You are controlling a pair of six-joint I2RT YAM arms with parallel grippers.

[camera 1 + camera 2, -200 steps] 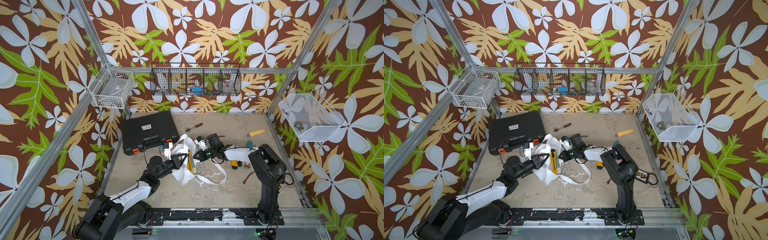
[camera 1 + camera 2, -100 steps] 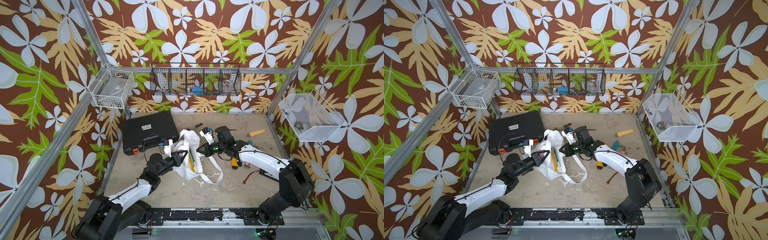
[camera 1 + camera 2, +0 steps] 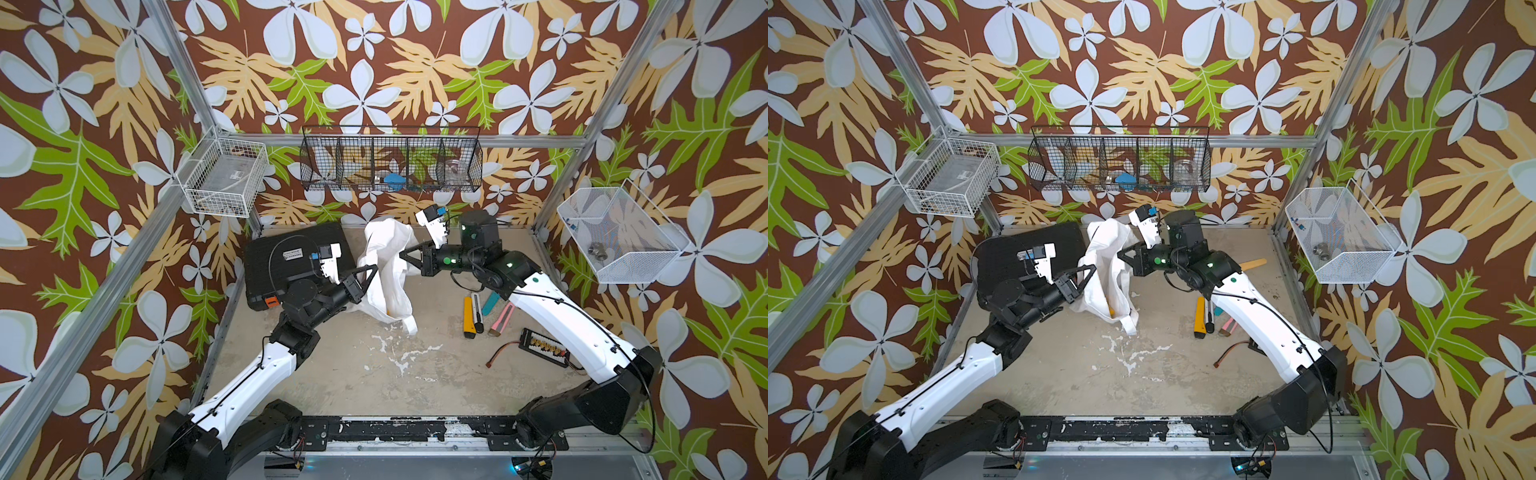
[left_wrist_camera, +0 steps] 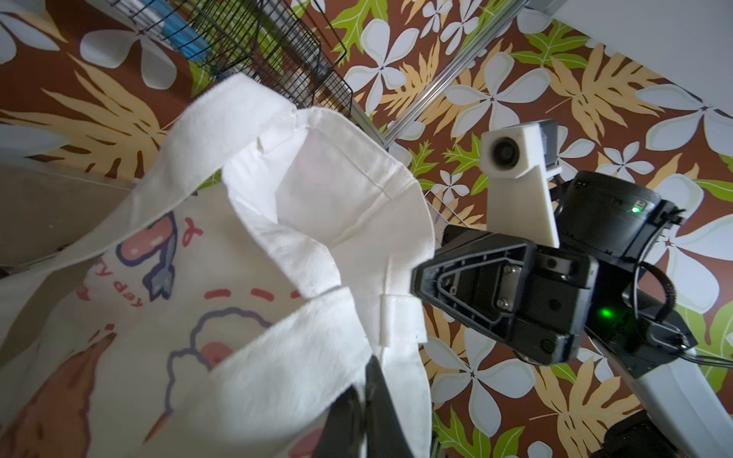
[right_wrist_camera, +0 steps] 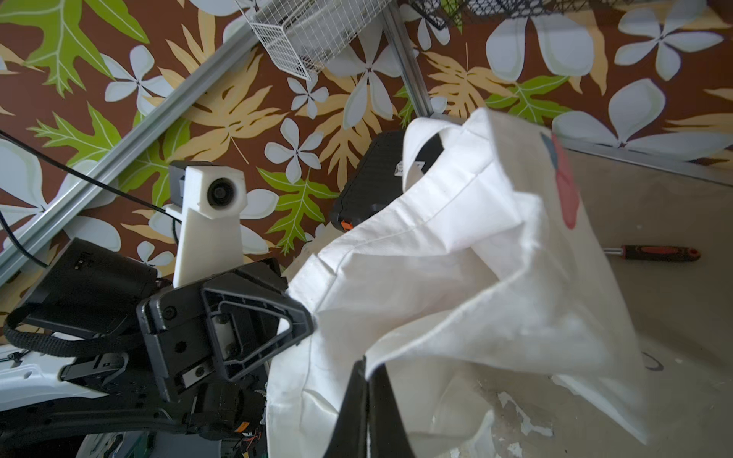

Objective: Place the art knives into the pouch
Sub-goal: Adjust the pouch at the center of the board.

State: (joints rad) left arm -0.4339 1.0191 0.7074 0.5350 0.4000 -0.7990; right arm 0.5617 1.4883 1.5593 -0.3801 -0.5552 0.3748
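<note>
The large white woven-canvas pouch [image 3: 386, 266] is hanging slack and crumpled over the rear middle of the surface [image 3: 374, 374], and its mouth is being stretched open between the two arms. The left gripper [image 3: 375, 267] is pinching the rim on the side facing the black ribbed hard-plastic case [image 3: 291, 253], its jaws closed tight on the cloth. The right gripper [image 3: 401, 252] is clamping the opposite rim the same way. The pouch's lower end is sagging toward the surface with a flat strap dangling beside it; whether it is touching cannot be told.

The left wrist view is showing what both top views are missing: the printed side [image 4: 246, 277], with pink and brown cartoon shapes outlined in blue, dashed red lines and the letters "day". Only the right wrist view is revealing a ratchet wrench with a red-and-black handle [image 5: 658, 253] lying near the rear edge. A pale wooden stick [image 3: 1252, 264] is appearing in a top view where the right arm is not covering it.

Low in the pouch's folds a yellow-orange sliver [image 3: 388, 311] is peeking out, too little of it to name. A slim yellow-and-black cutter [image 3: 468, 316] is lying on the scuffed, paint-flecked beige surface toward the right edge.
</note>
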